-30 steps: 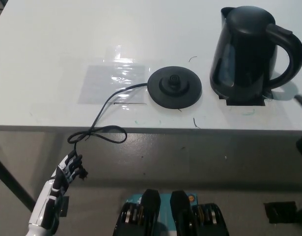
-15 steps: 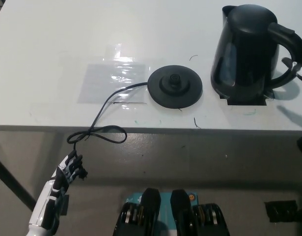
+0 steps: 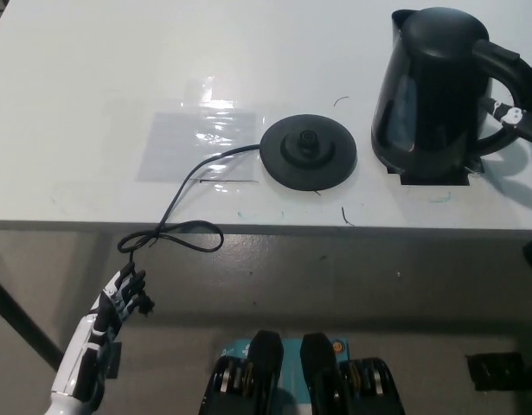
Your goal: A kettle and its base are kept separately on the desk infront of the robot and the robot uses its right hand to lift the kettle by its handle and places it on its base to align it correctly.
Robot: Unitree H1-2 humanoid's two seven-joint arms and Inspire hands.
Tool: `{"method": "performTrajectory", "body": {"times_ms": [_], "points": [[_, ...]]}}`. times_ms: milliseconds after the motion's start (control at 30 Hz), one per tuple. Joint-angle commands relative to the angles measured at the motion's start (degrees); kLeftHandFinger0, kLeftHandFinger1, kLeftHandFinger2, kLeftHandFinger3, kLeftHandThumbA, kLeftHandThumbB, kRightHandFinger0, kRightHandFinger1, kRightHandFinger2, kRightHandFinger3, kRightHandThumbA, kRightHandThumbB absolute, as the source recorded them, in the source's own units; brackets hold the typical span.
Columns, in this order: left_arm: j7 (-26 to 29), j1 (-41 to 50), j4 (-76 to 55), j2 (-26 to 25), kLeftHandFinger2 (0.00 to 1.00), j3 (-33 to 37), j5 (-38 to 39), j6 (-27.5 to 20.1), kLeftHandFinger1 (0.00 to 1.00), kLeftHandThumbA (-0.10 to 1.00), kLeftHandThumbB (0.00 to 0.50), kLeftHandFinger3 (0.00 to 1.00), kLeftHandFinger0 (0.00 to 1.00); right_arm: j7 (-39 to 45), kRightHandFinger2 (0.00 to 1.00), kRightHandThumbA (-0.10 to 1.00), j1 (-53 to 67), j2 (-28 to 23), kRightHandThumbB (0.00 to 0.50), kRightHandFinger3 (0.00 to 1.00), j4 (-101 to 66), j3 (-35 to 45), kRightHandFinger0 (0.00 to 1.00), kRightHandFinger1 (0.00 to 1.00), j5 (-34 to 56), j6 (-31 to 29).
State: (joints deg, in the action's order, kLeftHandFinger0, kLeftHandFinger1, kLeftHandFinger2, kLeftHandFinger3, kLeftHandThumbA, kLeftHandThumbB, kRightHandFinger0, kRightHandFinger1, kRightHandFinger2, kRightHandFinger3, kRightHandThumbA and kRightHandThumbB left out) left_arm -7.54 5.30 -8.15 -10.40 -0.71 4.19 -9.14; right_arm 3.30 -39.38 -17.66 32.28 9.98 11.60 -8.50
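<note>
White desk (image 3: 92,78) carries kettle (image 3: 434,91), base (image 3: 309,153), cord (image 3: 192,203).

A white surface (image 3: 92,69) fills the upper frame, glare near its centre; below its front edge lies grey floor (image 3: 352,285).

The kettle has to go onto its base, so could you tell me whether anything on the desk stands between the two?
Nothing visible does. The kettle stands upright right of the base, with only bare desk in the gap. The base's cord trails off to its far side, over the desk's front edge, away from the kettle's path.
</note>
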Motion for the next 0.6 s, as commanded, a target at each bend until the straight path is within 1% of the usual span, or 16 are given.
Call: {"method": "performTrajectory", "body": {"times_ms": [0, 133, 167, 200, 233, 267, 333, 400, 500, 567], "points": [[-0.5, -0.7, -0.9, -0.9, 1.00, -0.5, 0.1, -2.4, 1.00, 1.00, 0.131, 1.00, 1.00, 1.1, 1.00, 1.00, -3.9, -0.5, 0.256, 1.00, 1.4, 0.3, 1.00, 1.00, 0.1, -3.9], [-0.7, -0.7, -0.9, -0.9, 1.00, -0.4, 0.2, -2.3, 1.00, 1.00, 0.129, 1.00, 1.00, 1.8, 1.00, 1.00, -3.7, -0.8, 0.251, 1.00, 2.8, 0.6, 1.00, 1.00, 0.5, -4.6], [-0.6, -0.7, -0.9, -0.8, 1.00, -0.4, 0.2, -2.3, 1.00, 1.00, 0.121, 1.00, 1.00, 2.0, 1.00, 1.00, -3.8, -0.8, 0.250, 1.00, 3.1, 0.9, 1.00, 1.00, 1.1, -4.2], [-0.7, -0.8, -0.8, -0.9, 1.00, -0.4, 0.3, -2.5, 1.00, 1.00, 0.113, 1.00, 1.00, 2.0, 1.00, 1.00, -3.9, -0.8, 0.263, 1.00, 3.4, 1.0, 1.00, 1.00, 1.2, -4.1], [-0.7, -0.8, -0.7, -0.9, 1.00, -0.4, 0.4, -2.7, 1.00, 1.00, 0.107, 1.00, 1.00, 2.0, 1.00, 1.00, -3.9, -0.8, 0.261, 1.00, 3.8, 1.0, 1.00, 1.00, 1.1, -4.3], [-0.7, -0.8, -0.8, -0.9, 1.00, -0.5, 0.3, -2.6, 1.00, 1.00, 0.115, 1.00, 1.00, 2.1, 1.00, 1.00, -4.0, -0.9, 0.261, 1.00, 4.2, 1.0, 1.00, 1.00, 0.9, -4.6], [-0.6, -0.7, -1.0, -0.8, 1.00, -0.4, 0.2, -2.4, 1.00, 1.00, 0.113, 1.00, 1.00, 2.3, 1.00, 1.00, -4.1, -1.0, 0.259, 1.00, 4.9, 1.0, 1.00, 1.00, 0.9, -4.9], [-0.5, -0.8, -1.1, -0.6, 1.00, -0.5, 0.8, -2.1, 1.00, 1.00, 0.110, 1.00, 1.00, 2.1, 1.00, 1.00, -4.4, -0.9, 0.246, 1.00, 5.0, 0.9, 1.00, 1.00, 0.6, -5.1], [-0.6, -1.1, -0.7, -0.8, 1.00, -0.5, 0.6, -2.6, 1.00, 1.00, 0.091, 1.00, 1.00, 2.0, 1.00, 1.00, -4.7, -0.5, 0.240, 1.00, 4.6, 1.3, 1.00, 1.00, 1.1, -5.2], [-0.5, -1.2, -0.8, -0.7, 1.00, -0.5, 0.6, -2.3, 1.00, 1.00, 0.081, 1.00, 1.00, 1.7, 1.00, 1.00, -5.0, -0.2, 0.274, 1.00, 4.5, 1.8, 1.00, 1.00, 1.7, -5.3]]}}
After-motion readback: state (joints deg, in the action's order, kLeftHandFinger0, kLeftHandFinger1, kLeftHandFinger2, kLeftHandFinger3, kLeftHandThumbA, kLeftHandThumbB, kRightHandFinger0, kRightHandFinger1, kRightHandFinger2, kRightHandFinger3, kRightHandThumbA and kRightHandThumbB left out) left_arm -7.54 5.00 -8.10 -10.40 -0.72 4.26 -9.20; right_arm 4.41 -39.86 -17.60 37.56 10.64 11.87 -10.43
